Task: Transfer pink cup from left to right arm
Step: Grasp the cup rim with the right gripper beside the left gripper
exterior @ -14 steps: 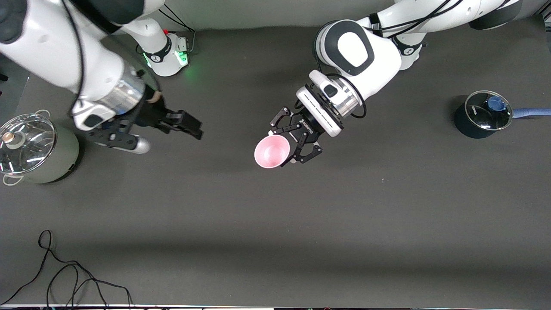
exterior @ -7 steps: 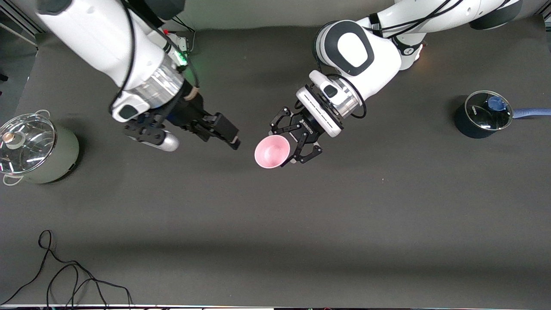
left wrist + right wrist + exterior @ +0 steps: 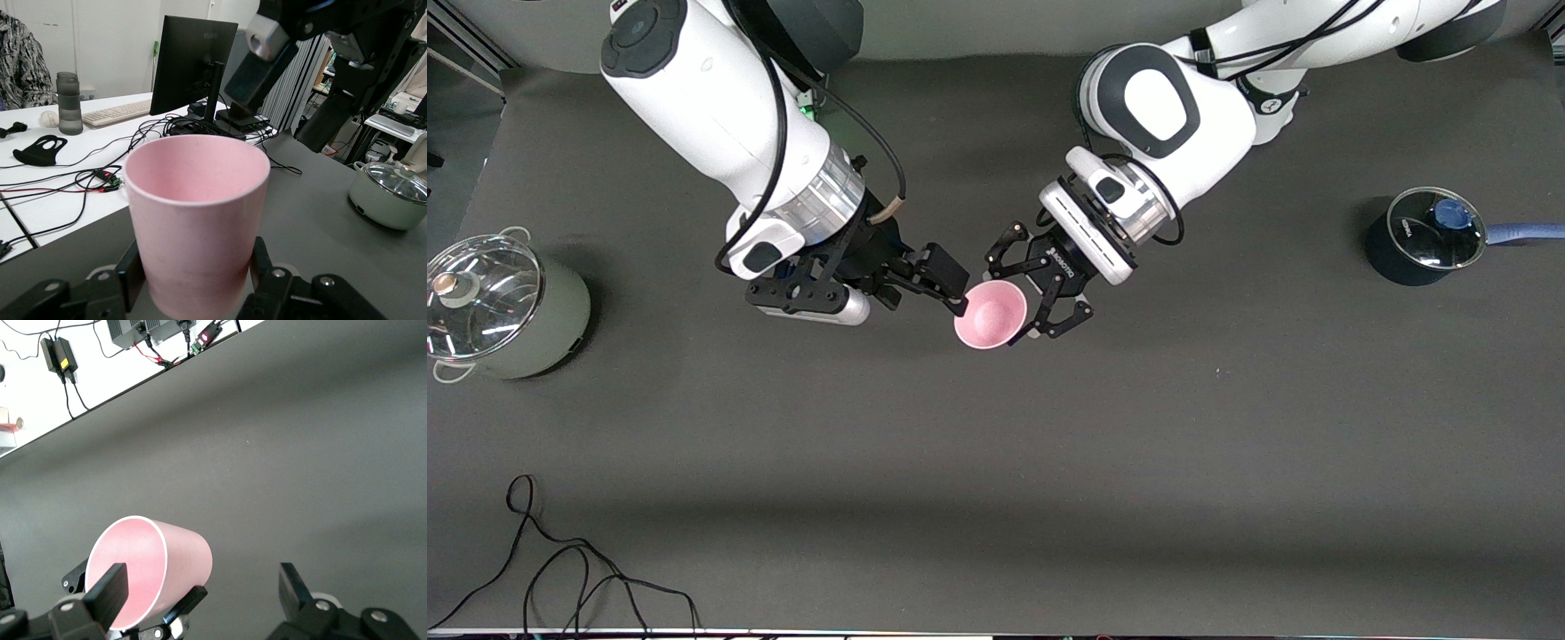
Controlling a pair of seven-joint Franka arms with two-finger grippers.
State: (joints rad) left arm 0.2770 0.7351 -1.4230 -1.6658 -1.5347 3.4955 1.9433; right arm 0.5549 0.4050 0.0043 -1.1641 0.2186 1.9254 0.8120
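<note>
The pink cup (image 3: 989,313) is held up over the middle of the table, mouth tilted toward the front camera. My left gripper (image 3: 1021,298), with skeletal linkage fingers, is shut on the cup's lower body; in the left wrist view the cup (image 3: 197,213) stands between its fingers (image 3: 131,275). My right gripper (image 3: 947,286), blocky and black, is open beside the cup's rim on the right arm's side. In the right wrist view the cup (image 3: 180,557) lies close to one finger (image 3: 112,588) of the right gripper (image 3: 203,583), with the other finger well apart from it.
A pale green pot with a glass lid (image 3: 498,307) stands at the right arm's end, also seen in the left wrist view (image 3: 393,193). A dark saucepan with a blue-knobbed lid (image 3: 1423,236) stands at the left arm's end. A black cable (image 3: 560,569) lies near the front edge.
My right arm has swung from the green pot's end toward the middle, bringing its open gripper up to the cup's rim. The left gripper and cup have stayed still.
</note>
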